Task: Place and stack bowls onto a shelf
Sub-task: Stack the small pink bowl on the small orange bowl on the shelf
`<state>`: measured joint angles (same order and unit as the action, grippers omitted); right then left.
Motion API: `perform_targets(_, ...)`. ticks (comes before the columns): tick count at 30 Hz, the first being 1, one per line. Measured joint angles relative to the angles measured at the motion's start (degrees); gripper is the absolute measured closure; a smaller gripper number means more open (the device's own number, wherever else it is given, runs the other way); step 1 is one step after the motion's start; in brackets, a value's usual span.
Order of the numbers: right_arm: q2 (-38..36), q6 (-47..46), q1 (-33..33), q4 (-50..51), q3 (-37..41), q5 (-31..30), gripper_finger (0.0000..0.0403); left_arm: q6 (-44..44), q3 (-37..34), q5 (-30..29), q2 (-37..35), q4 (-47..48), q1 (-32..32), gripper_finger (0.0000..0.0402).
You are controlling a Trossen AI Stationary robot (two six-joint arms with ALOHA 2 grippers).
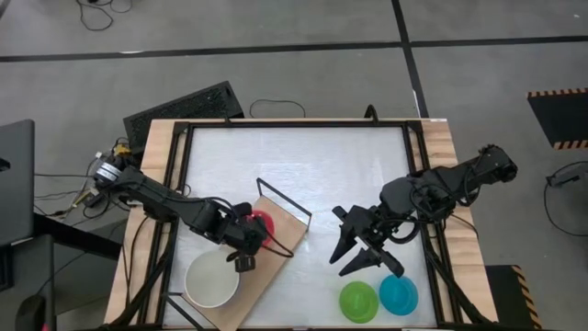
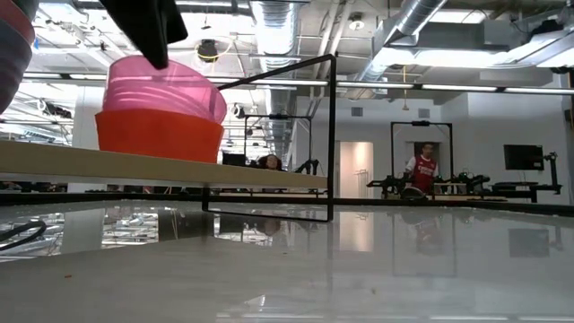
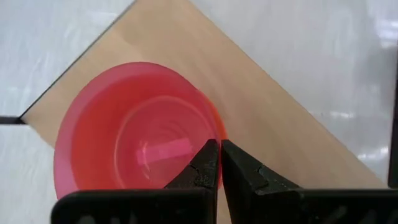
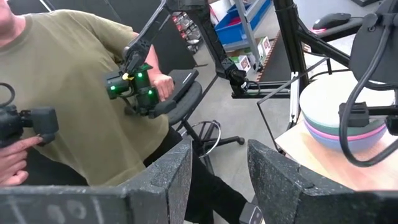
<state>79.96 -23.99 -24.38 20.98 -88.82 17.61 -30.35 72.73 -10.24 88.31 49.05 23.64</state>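
Note:
The light-wood shelf lies slantwise on the white table. At its far end a magenta bowl sits tilted inside a red bowl. My left gripper is over that pair, shut at the magenta bowl's rim. A stack topped by the cream-white bowl stands on the shelf's near end; in the right wrist view pink and bluish bowls show under it. The lime green bowl and cyan bowl rest on the table. My right gripper hangs open above the table, just beyond them. My left gripper pinches the magenta bowl's thin rim between its two fingertips, on the side toward the shelf's near end. The fingers come from above, pointing down. The bowl sits tilted in the red bowl, its bottom nested there.
The shelf's black wire frame stands upright at its far end, close to the red bowl. A dark keyboard lies beyond the table's far left corner. A person in an olive shirt stands beside the table holding controllers.

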Motion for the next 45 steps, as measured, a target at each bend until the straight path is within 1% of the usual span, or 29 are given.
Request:
perform_targets(3, 0.0, 0.0, 0.0, 0.0, 0.0, 0.0, 0.0223, -2.8, 0.0, -1.9, 0.0, 0.0, 0.0, 0.0402)
perform_targets(7, 0.0, 0.0, 0.0, 0.0, 0.0, 0.0, 0.0223, -5.4, 0.0, -2.8, 0.0, -0.1, 0.2, 0.0402)
perform_targets(13, 0.0, 0.0, 0.0, 0.0, 0.0, 0.0, 0.0223, -8.6, 0.0, -6.9, 0.0, -0.6, 1.2, 0.0402)
perform_targets(21, 0.0, -0.1, 0.0, 1.7, 0.0, 0.0, 0.0223, -8.5, 0.0, -7.1, 0.0, -2.2, 1.3, 0.0402)
perform_targets(26, 0.0, -4.0, 0.0, 2.1, 0.0, 0.1, 0.0223, -8.5, 0.0, -9.3, -0.1, -2.0, 1.3, 0.0402)
perform_targets(30, 0.0, -9.7, -0.1, 3.1, 0.0, 0.2, 0.0223, -6.8, 0.0, -10.4, -0.1, -2.0, 1.3, 0.0402)
perform_targets(32, 0.0, -10.5, -0.1, 4.1, 0.0, 0.4, 0.0223, -5.8, 0.0, -10.5, -0.1, -2.0, 1.3, 0.04)
perform_targets(36, 0.0, -10.6, -0.8, 6.2, 0.0, 0.4, 0.0223, -3.8, 0.0, -9.2, -0.1, -2.0, 1.5, 0.038)
perform_targets(41, 0.0, -10.7, -2.1, 7.5, 0.0, -0.3, 0.0223, -1.6, 0.0, -7.8, -0.1, -2.0, 1.5, 0.0329)
perform_targets(43, 0.0, -10.7, -2.9, 8.8, 0.0, -2.3, 0.0223, -2.3, 0.0, -7.8, -0.1, -2.0, 1.5, 0.0308)
perform_targets(45, 0.0, -11.3, -4.0, 12.3, 0.0, -5.1, 0.0223, -4.1, 0.0, -7.5, -0.1, -2.0, 1.5, 0.029)
